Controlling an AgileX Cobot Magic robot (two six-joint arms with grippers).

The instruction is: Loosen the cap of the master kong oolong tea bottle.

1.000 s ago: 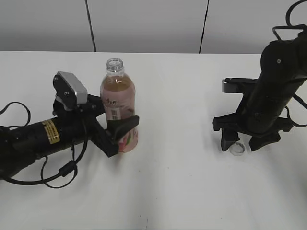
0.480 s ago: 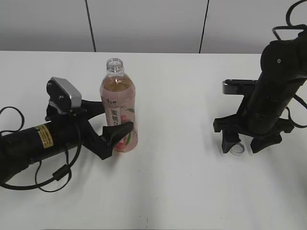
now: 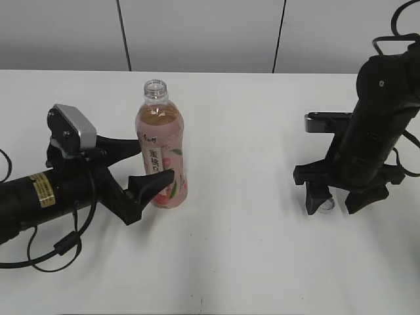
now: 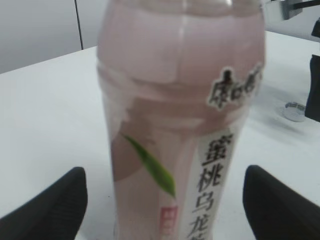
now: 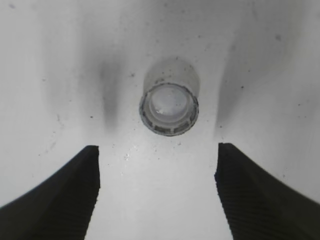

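Observation:
The master kong oolong tea bottle (image 3: 160,154) stands upright on the white table with its mouth open and no cap on it. It fills the left wrist view (image 4: 180,125). My left gripper (image 3: 153,164) (image 4: 165,200) is open, with a finger on each side of the bottle's lower part and clear of it. The cap (image 3: 324,206) (image 5: 169,109) lies on the table at the right and shows small in the left wrist view (image 4: 294,111). My right gripper (image 3: 338,202) (image 5: 160,195) is open and empty, pointing down just above the cap.
The white table (image 3: 236,262) runs back to a grey panelled wall (image 3: 197,33). The left arm's black cables (image 3: 59,246) hang in loops from the arm at the front left.
My left gripper has let go of the bottle and drawn back to the left. The bottle stays standing. The right gripper has hardly moved over the cap.

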